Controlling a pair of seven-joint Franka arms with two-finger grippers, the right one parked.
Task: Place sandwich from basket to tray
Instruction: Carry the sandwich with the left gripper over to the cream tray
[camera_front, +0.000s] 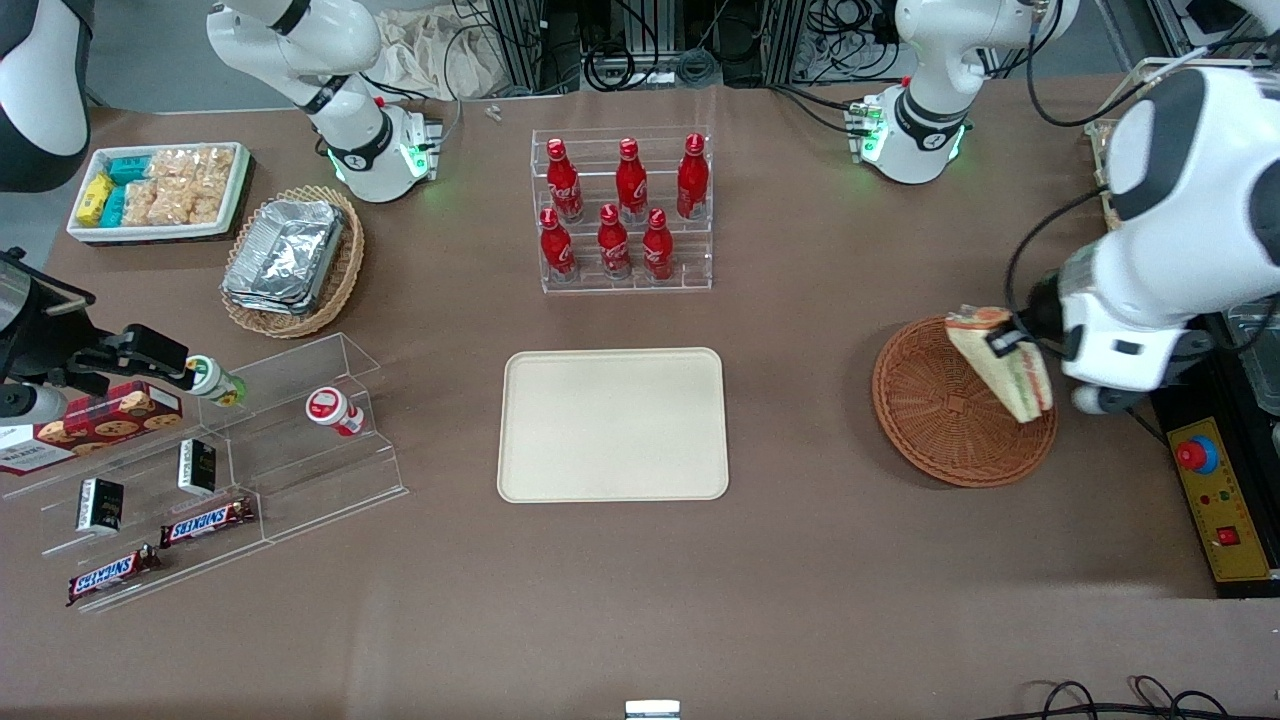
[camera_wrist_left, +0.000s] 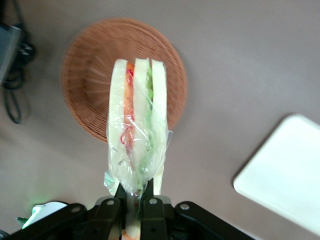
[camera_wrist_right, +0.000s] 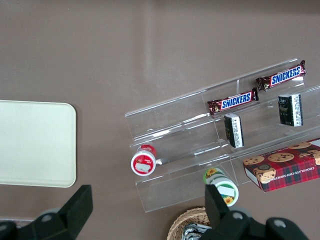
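The gripper (camera_wrist_left: 134, 202) was closed on the sandwich (camera_wrist_left: 136, 132), its fingers (camera_wrist_left: 111, 206) pinching the wrapped wedge at one end so that the rest stuck out with the bread and the red, orange and green filling edge-on to the wrist camera. In the front view the sandwich (camera_front: 1003, 360) hung above the basket (camera_front: 940, 420), over the rim nearest the working arm's end of the table, and looked lifted clear of the weave, though the angle made the gap hard to judge. The basket held nothing else. The tray (camera_front: 612, 424) lay bare, well apart from the basket toward the middle of the table. The step in hand seemed to be the carry: pick-up done, transfer not yet made. The next move probably called for travelling sideways over the open table to a spot above the tray, then lowering before the jaws part, since the plastic wrap could slip in so narrow a pinch.
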